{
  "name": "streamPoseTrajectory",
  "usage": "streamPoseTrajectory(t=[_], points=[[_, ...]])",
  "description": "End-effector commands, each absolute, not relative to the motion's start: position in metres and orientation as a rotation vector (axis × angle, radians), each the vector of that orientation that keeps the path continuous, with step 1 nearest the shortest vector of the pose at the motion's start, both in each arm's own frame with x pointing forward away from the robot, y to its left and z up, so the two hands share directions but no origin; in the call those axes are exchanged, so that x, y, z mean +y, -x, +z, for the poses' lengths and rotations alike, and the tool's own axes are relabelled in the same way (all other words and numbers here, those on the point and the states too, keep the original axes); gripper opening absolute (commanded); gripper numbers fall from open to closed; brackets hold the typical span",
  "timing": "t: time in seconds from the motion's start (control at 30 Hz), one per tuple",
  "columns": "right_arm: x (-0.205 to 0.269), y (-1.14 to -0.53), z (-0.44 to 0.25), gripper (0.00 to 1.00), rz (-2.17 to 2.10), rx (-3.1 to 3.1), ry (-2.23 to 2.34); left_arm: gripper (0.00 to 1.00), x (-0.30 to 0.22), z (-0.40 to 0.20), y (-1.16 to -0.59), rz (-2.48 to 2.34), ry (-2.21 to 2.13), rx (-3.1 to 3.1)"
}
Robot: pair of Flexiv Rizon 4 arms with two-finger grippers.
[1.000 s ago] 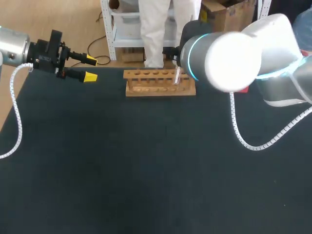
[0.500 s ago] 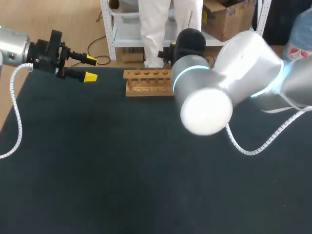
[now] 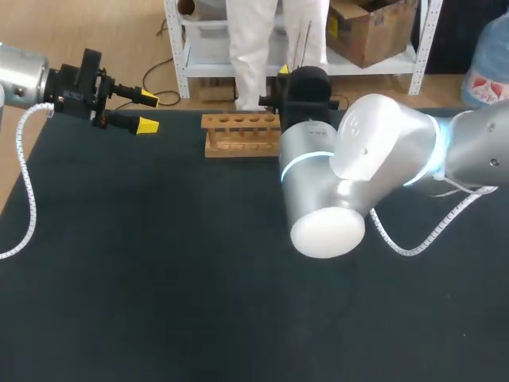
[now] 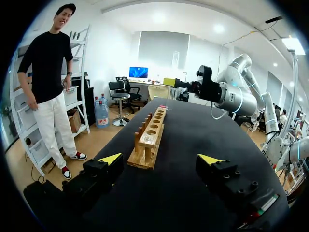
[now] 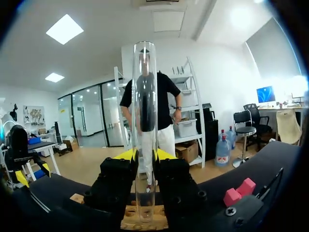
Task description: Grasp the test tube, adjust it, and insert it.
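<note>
A clear glass test tube (image 5: 145,121) stands between the yellow-tipped fingers of my right gripper (image 5: 145,157), which is shut on its lower part; the tube reaches far up above the fingers and also down below them. The wooden rack (image 3: 238,134) with a row of holes lies at the table's far edge, its right end hidden behind my right arm. In the head view the right gripper (image 3: 293,72) sits just behind that end of the rack (image 5: 145,220). My left gripper (image 3: 149,111) hovers open and empty left of the rack, pointing along the rack (image 4: 150,137).
My right arm's thick silver links (image 3: 342,175) hang over the table's middle right, with a white coiled cable (image 3: 413,239) trailing below. Small red blocks (image 5: 236,193) lie on the dark table (image 3: 159,278) beside the rack's right end.
My right arm's big links have swung down toward the table's middle and now cover the rack's right end. The tube seen upright at the rack earlier no longer shows there. The left arm has stayed put.
</note>
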State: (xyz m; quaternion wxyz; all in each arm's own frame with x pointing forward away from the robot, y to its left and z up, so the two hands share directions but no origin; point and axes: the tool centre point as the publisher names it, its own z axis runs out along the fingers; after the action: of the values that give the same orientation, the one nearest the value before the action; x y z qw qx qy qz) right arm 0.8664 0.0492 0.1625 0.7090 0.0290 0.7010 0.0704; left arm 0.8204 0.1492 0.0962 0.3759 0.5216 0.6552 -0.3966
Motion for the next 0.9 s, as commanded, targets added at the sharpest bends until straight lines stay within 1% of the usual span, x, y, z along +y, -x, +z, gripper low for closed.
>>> streamPoseTrajectory(t=[0.03, 0.9], points=[[0.05, -0.873, 0.161, 0.0, 0.168, 1.535, -0.041, 1.0, 0.15, 0.095, -0.821, -1.014, -1.335, 1.673], [0.05, -0.89, 0.141, 0.0, 0.148, 1.525, -0.014, 1.0, 0.15, 0.095, -0.821, -1.014, -1.335, 1.673]])
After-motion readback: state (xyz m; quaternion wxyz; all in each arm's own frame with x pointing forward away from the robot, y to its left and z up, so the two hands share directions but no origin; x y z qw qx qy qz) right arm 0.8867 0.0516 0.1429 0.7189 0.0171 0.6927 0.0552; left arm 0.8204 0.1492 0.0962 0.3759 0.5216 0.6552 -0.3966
